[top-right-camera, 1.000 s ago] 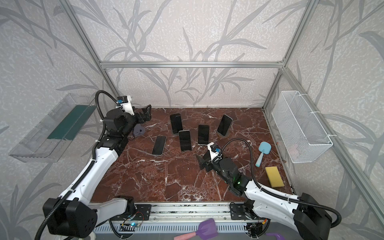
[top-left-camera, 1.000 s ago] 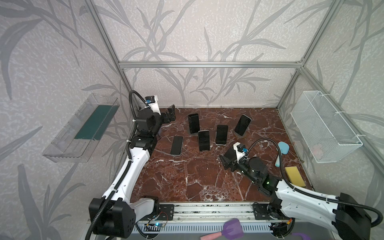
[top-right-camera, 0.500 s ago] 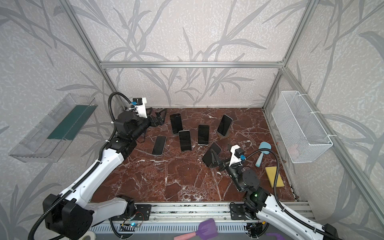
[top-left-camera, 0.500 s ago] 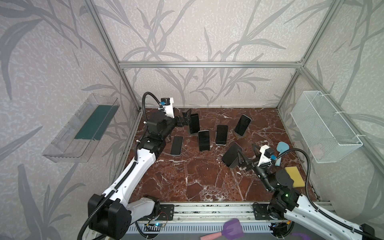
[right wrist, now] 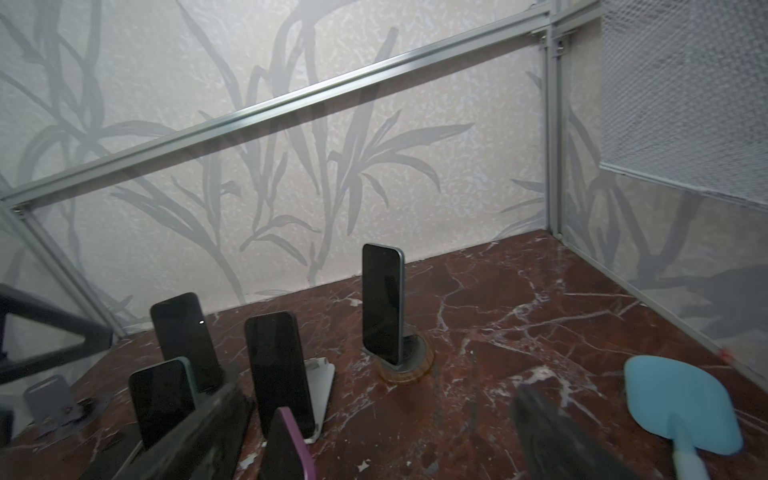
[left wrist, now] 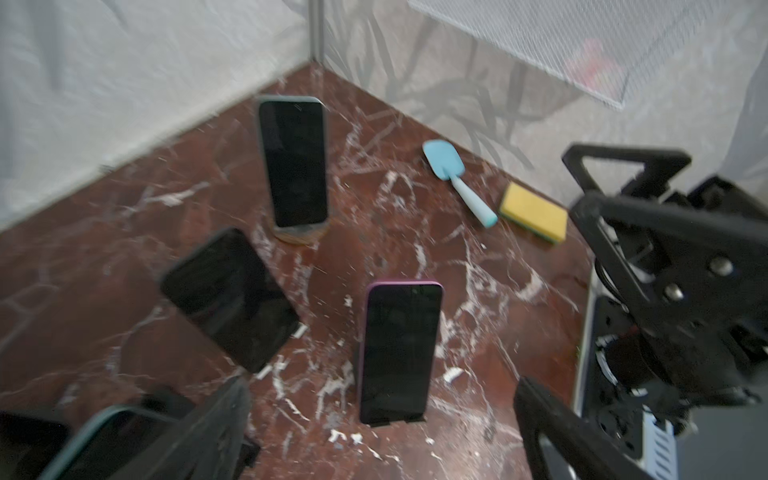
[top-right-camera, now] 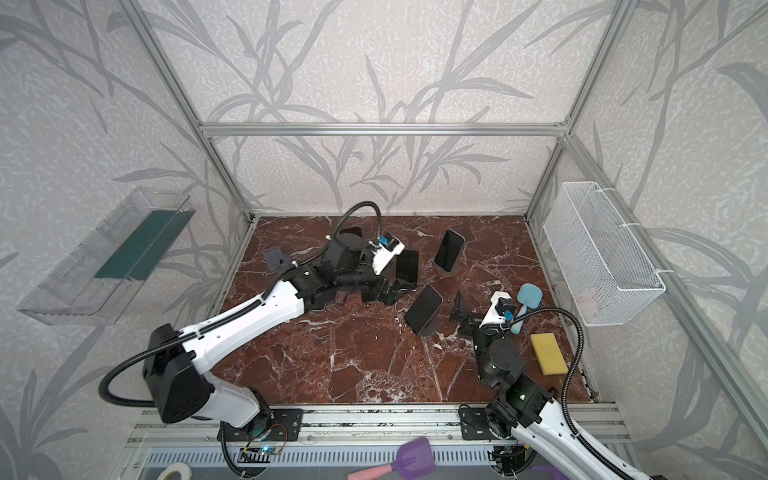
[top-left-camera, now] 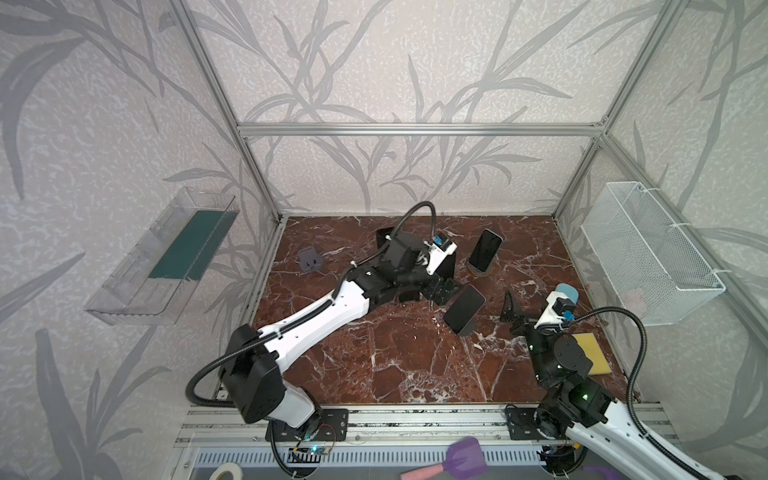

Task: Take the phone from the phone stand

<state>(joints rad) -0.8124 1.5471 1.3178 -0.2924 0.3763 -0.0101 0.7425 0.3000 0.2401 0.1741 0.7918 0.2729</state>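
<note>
On the red marble bench [top-left-camera: 374, 365], the black left gripper [top-left-camera: 443, 289] and right gripper [top-left-camera: 513, 317] gape empty either side of the purple-cased phone [top-left-camera: 464, 308], which leans on its dark stand [top-left-camera: 466, 331] between the bench's centre and right edge. I'd pinch its side edges and lift along the lean.

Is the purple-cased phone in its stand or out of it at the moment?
In its stand: the purple-cased phone leans upright, its lower edge seated in the black stand.
</note>
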